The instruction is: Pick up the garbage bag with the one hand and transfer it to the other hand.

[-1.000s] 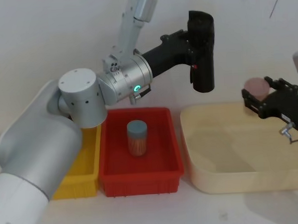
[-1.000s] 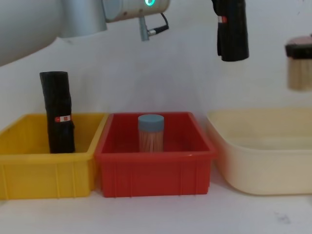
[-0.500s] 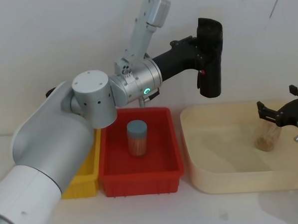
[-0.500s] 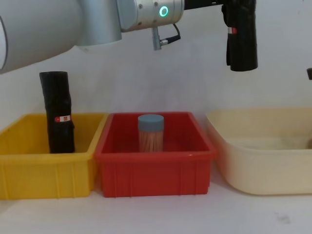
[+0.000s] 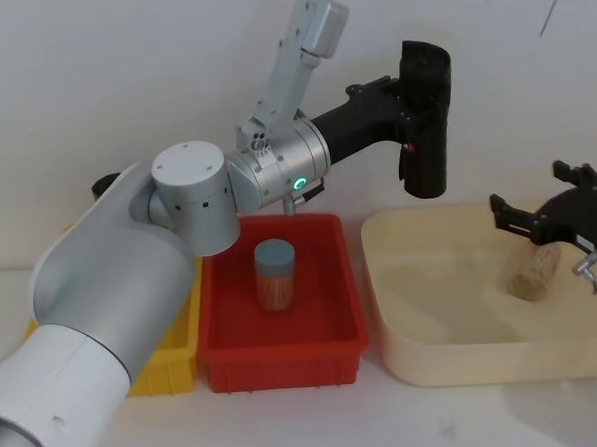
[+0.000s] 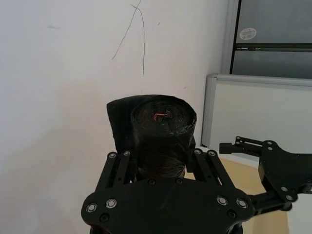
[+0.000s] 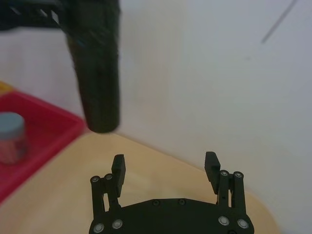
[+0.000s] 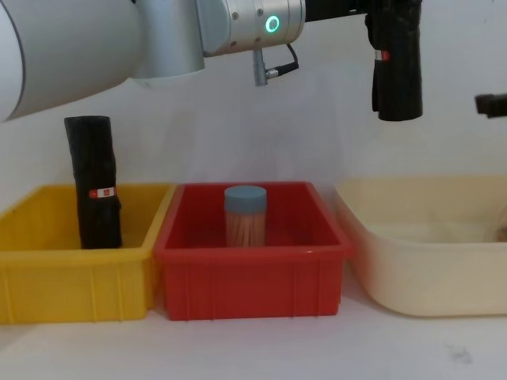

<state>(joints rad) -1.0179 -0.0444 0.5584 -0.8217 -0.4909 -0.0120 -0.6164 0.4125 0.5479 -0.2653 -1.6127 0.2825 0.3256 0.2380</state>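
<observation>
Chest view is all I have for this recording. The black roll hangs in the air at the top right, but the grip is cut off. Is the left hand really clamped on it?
Observer: Yes. In the left wrist view the left hand has its fingers pressed against both sides of the garbage bag, near the upper end.
Operator: I see just a black tip at my right edge. Is that the right hand, and is it ready?
Observer: It is. The right wrist view shows the right hand open with nothing between its fingers, and the bag hangs ahead of it, apart.
Operator: Anything under it?
Observer: In the head view a tan cylinder lies on its side in the beige tub.
</observation>
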